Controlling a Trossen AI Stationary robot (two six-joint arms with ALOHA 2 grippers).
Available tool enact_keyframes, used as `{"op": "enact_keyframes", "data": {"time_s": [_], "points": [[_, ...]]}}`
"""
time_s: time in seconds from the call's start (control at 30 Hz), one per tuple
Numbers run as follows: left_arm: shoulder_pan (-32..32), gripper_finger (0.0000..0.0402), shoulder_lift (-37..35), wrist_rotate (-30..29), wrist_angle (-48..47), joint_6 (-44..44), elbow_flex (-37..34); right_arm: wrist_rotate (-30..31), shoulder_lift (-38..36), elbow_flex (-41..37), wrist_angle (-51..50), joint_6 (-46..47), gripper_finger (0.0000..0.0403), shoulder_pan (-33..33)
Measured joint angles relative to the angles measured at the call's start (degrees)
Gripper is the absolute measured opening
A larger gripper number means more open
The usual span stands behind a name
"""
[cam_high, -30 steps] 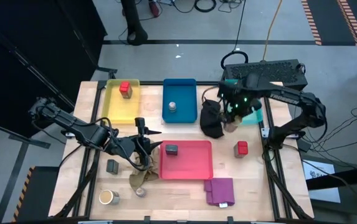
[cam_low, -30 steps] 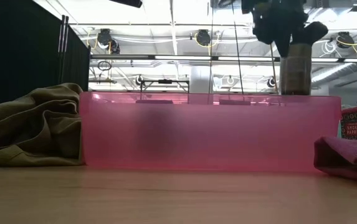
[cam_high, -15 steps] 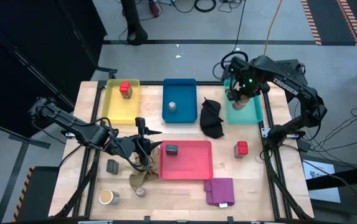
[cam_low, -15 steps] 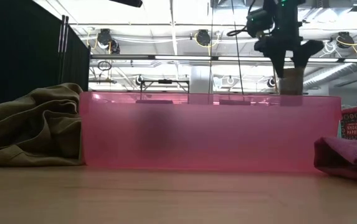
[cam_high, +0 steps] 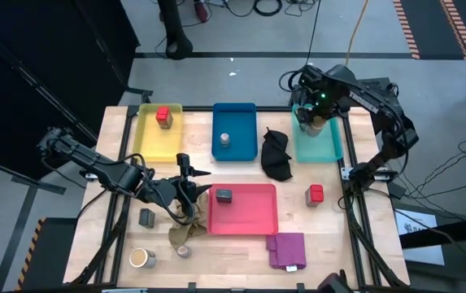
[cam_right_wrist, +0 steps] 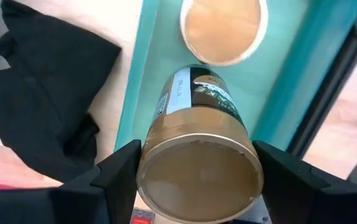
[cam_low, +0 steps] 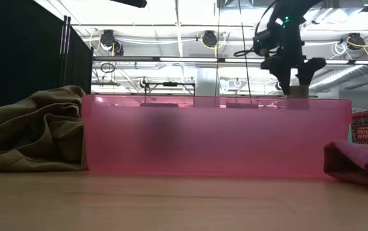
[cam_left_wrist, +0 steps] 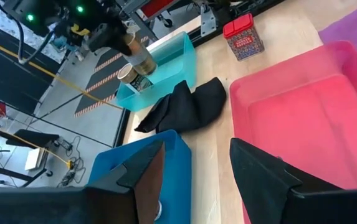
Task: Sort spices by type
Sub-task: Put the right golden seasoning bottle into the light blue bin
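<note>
My right gripper [cam_high: 314,116] hangs over the far end of the teal tray [cam_high: 328,148], shut on a tan round jar [cam_right_wrist: 194,124]. A second tan jar [cam_right_wrist: 223,23] stands on the tray floor just beyond it. My left gripper [cam_high: 190,175] waits open and empty over the beige cloth [cam_high: 184,232], left of the pink tray [cam_high: 253,221]. A red cube [cam_high: 163,116] sits in the yellow tray, a silver tin [cam_high: 224,140] in the blue tray and a dark grey tin [cam_high: 224,195] in the pink tray. On the bare table stand a red cube [cam_high: 315,194], a grey tin [cam_high: 146,217], a tan jar [cam_high: 141,258] and a silver tin [cam_high: 184,251]. My right gripper pinches the jar's upper end [cam_right_wrist: 152,155] between its two fingers, one on each side of the round wall. The fingers come from above, pointing down. The jar hangs below them, slightly tilted, higher than the standing jar [cam_left_wrist: 126,74]; the tray wall hides its base.
A crumpled black cloth [cam_high: 277,155] lies between the blue and teal trays. A purple cloth [cam_high: 287,250] lies at the near edge, right of the pink tray. The table's right frame rail [cam_high: 348,171] runs beside the teal tray.
My right gripper has carried the tan jar from over the black cloth's right edge toward the table's far edge, along the teal tray to its far end, sinking a little and rolling at the wrist. It stays shut on the jar.
</note>
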Motion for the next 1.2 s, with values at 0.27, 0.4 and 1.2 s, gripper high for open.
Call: {"op": "enact_keyframes", "data": {"time_s": [0.27,0.4,1.2], "points": [[-0.02,0.0189,0.0,-0.1,-1.7,-1.4,0.0,-0.36,3.71,0.0,0.29,-4.14,0.025,0.02],[-0.01,0.0189,0.0,-0.55,-2.02,-1.57,0.0,-0.33,4.68,-0.02,0.88,-5.72,0.025,0.06],[-0.02,0.0189,0.0,-0.79,-2.85,-3.13,0.0,-4.76,4.88,-10.71,8.99,-8.23,0.0255,-0.26]]}}
